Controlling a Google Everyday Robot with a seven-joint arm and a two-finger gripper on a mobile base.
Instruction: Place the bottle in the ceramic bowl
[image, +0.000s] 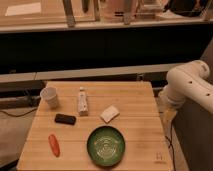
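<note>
- Arm (187, 82): white, jointed, coming in from the right edge of the view, level with the table's far right corner and just off it.
- gripper: out of frame, somewhere past the right edge where the arm leads. Whether it is wide, narrow or holding anything cannot be told.
- Table (140, 105): light wood slats, to the left of the arm and nearer the camera.
- bottle (82, 101): white, lying flat on the table with its long axis pointing away from the camera. It is well apart from the arm, to its left and past the table's middle, with nothing gripping it.
- bowl (106, 146): green, glazed, round, at the table's near edge. It sits nearer the camera than the bottle and a little closer to the arm's side, and does not touch the bottle.
- Cup (50, 96): white, upright, beside the bottle on the side away from the arm.
- Black item (65, 119): flat, just nearer the camera than the cup.
- White packet (109, 114): between bottle and bowl, on the arm's side of the bottle.
- Orange item (53, 144): long, at the near corner farthest from the arm.
</note>
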